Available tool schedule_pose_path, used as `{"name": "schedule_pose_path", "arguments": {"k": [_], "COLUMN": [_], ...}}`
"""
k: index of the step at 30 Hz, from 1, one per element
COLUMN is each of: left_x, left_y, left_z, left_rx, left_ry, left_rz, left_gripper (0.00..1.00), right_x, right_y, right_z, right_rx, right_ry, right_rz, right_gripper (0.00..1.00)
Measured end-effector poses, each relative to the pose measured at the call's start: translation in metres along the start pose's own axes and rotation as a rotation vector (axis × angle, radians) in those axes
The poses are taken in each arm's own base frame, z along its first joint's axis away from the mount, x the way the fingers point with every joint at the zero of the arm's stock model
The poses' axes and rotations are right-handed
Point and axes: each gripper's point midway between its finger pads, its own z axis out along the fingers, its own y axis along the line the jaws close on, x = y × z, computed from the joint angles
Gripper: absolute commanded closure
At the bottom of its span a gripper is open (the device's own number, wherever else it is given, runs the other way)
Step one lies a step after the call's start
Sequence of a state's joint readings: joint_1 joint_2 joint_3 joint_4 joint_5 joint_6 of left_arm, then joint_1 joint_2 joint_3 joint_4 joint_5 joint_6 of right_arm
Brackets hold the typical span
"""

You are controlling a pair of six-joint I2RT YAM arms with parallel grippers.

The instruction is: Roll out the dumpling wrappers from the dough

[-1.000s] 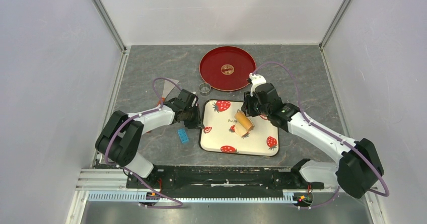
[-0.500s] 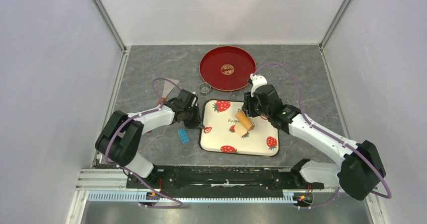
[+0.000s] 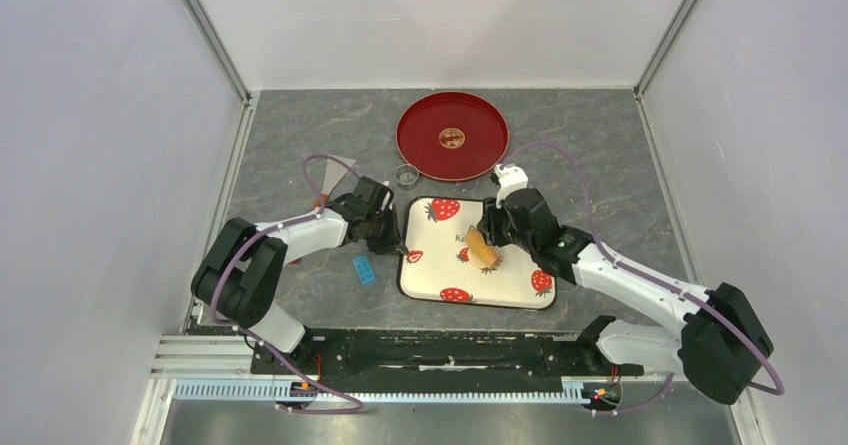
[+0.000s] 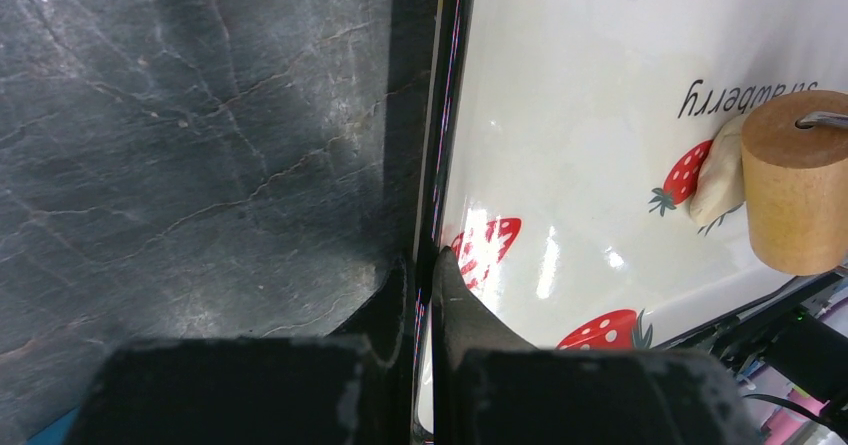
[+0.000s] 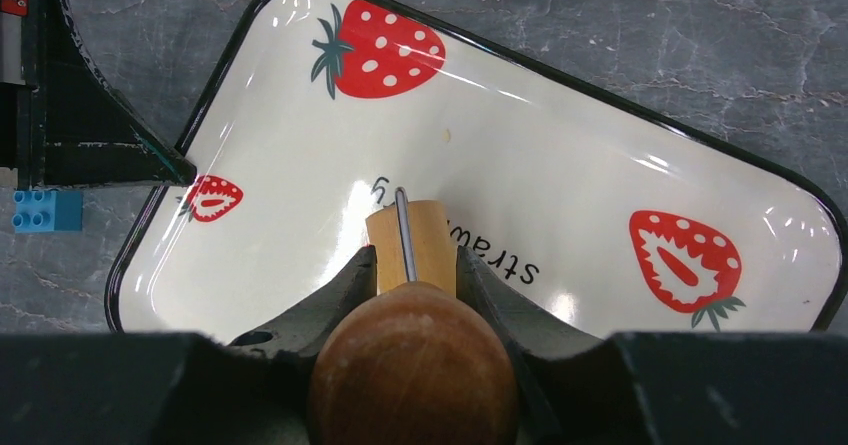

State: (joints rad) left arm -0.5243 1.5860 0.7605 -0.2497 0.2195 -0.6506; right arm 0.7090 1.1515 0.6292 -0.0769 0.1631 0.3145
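Note:
A white strawberry-print tray [image 3: 515, 275] lies mid-table. My left gripper [image 3: 387, 238] is shut on its left rim; in the left wrist view [image 4: 430, 265] the black rim sits between the two jaws. My right gripper [image 3: 497, 227] is shut on the handle of a small wooden roller [image 3: 482, 247], which rests on the tray. The right wrist view shows the gripper [image 5: 416, 255] closed round the roller [image 5: 425, 227], with its round knob [image 5: 412, 370] nearest the camera. A pale cream piece of dough [image 4: 718, 170] lies under the roller's side, partly hidden by it.
A round red tray [image 3: 452, 135] sits at the back. A small metal ring [image 3: 406, 175] stands left of it. A blue brick [image 3: 364, 269] lies left of the strawberry tray, also in the right wrist view [image 5: 45, 210]. A pale triangular scraper [image 3: 335, 173] lies back left.
My right gripper has moved slightly nearer with the roller. The left gripper has stayed on the rim.

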Motion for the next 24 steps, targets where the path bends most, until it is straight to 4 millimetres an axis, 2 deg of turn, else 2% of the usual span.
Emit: {"name": "schedule_pose_path", "arguments": {"k": [13, 22, 24], "left_x": [-0.003, -0.003, -0.001], "left_y": [-0.004, 0.001, 0.003], "left_z": [-0.001, -0.005, -0.007], "left_rx": [0.017, 0.017, 0.02], "left_ry": [-0.017, -0.077, -0.076], "left_rz": [0.0, -0.042, -0.058], "left_gripper": [0.98, 0.98, 0.98], "right_x": [0.008, 0.013, 0.011], "right_y": [-0.009, -0.039, -0.04], "right_z": [-0.011, -0.009, -0.008], "right_rx": [0.017, 0.15, 0.157], "right_ry": [-0.143, -0.191, -0.199], "right_rz": [0.018, -0.005, -0.004], "right_gripper": [1.0, 1.0, 1.0]}}
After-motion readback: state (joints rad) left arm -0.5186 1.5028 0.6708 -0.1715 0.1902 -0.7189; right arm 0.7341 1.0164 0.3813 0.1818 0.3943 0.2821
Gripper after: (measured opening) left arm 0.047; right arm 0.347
